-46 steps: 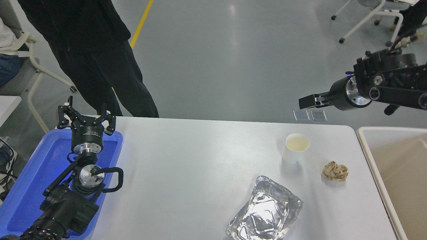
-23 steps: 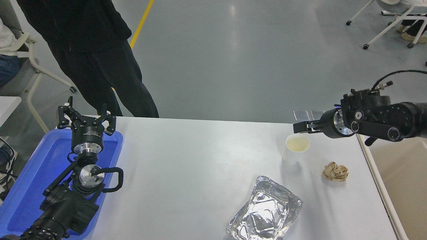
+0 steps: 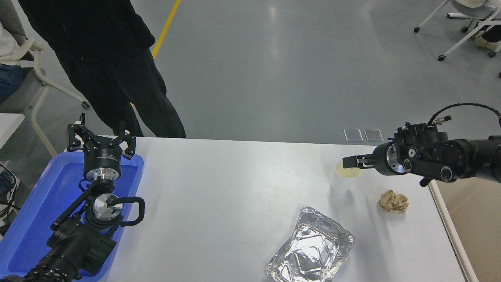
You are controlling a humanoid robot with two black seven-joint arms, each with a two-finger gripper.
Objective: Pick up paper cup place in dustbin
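Table: white top [image 3: 235, 203] in front of you, grey floor beyond its far edge.
Foil tray: crinkled silver tray [image 3: 311, 250] nearest you, at about 5 o'clock on the table, close to the near edge.
Left arm: parked at 8 o'clock over the blue tray [image 3: 27, 219]; you see the left gripper [image 3: 100, 140] pointing away from you, fingers spread wide and empty.
Paper ball: brownish crumpled ball [image 3: 393, 201] at 3 o'clock, near the table's right edge, apart from the cup.
Dustbin: cream bin [image 3: 469, 219] just beside the table's right edge at 4 o'clock, only partly in view.
Cup: your paper cup [image 3: 344, 177] stands upright at about 2 o'clock, left of and a little beyond the ball, near the far edge, pale yellowish inside showing.
Right arm: comes in from the right edge at 3 o'clock, lying level and pointing left.
Right gripper: tip [image 3: 352, 161] sits over the cup's rim; seen side-on, so you cannot tell how far the fingers are parted or whether they touch the cup.
Person: dark trousers [image 3: 117, 78] standing at 11 o'clock beyond the table.
Chairs: wheeled chair [image 3: 465, 27] at far 1 o'clock; another chair [image 3: 43, 82] at far 10 o'clock.
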